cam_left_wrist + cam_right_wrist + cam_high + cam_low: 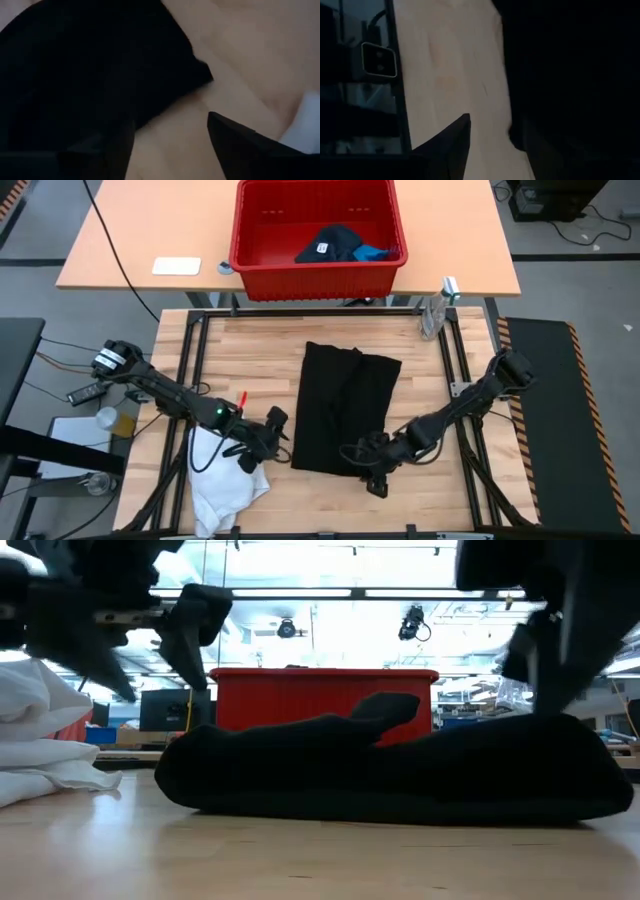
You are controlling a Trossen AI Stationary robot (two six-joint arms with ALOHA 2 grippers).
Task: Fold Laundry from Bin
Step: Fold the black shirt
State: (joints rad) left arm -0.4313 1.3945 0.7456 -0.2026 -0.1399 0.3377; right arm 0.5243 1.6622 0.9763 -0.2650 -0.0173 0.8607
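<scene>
Black garment (345, 420) spread flat mid-table, folded into a long rectangle; long axis running from the bin (317, 265) side toward the near table edge, top end about as wide as the near end and pointing at the bin. Seen level in the low view as a low dark mound (400, 775) in front of the bin's red wall (320, 695).

Left tool (268, 432) just beside the garment's near left corner, garment lying to its right. Fingers (235, 145) spread apart in the left wrist view with bare wood between them and the black cloth (90, 65) just ahead; nothing held, released. Right tool (372, 463) at the garment's near right corner, over or touching its edge; one finger (450, 145) over bare wood beside the dark cloth (570, 75), the other lost against the cloth. It is released, not pinching the hem.

Both tools flank the near short edge, one per corner, about equally close; likely set for lifting that edge and carrying it along the long axis toward the bin to halve the garment, or just letting go after a fold. Hard to say which.

White garment (225, 475) bunched left of the black one, under the left arm near the table's front edge. Navy garment (330, 245) and small blue one (375, 252) inside the bin, against its near wall, not yet folded.
</scene>
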